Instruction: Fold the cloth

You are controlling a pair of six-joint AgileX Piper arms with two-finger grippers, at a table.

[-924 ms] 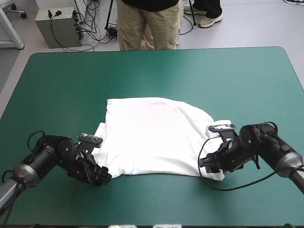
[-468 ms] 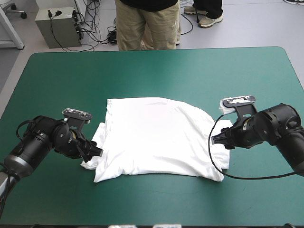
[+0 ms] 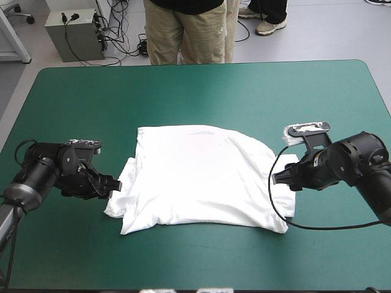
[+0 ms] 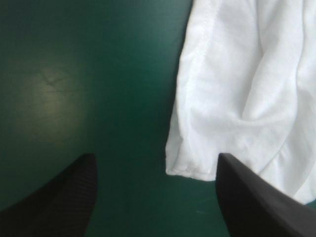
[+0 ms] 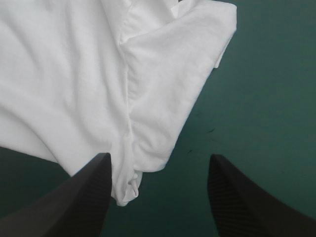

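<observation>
While the T-shirt [image 3: 201, 174] lay spread flat on the teal-green desk [image 3: 201, 91], about midway between the side edges and a little toward the near one, no fold had been made in the body that I could see; the white panel was open and broad, with only soft wrinkles across it. So the spreading looked done, and the folding itself, by my reckoning, was all to come.

Over on the left, the left hand [image 3: 115, 185] sat low at the desk, right beside the left-side sleeve [image 4: 222, 98]; its black fingers [image 4: 64, 197] stood wide apart with nothing between them but bare cover and the sleeve's hemmed corner just ahead, so it gripped nothing; that sleeve was bunched and rumpled against the body rather than laid out clean.

On the other side, the right hand [image 3: 280, 178] was parked at the right-side sleeve [image 5: 173, 84], equally spread and equally empty; the sleeve's creased end lay ahead of it, nearer one finger than the other.

What was left, as I judged it: both sleeves wanted taking and turning in over the body; after that the body needed doubling over into a bundle; none of that showed as begun, and both hands seemed merely lined up for a pinch.
</observation>
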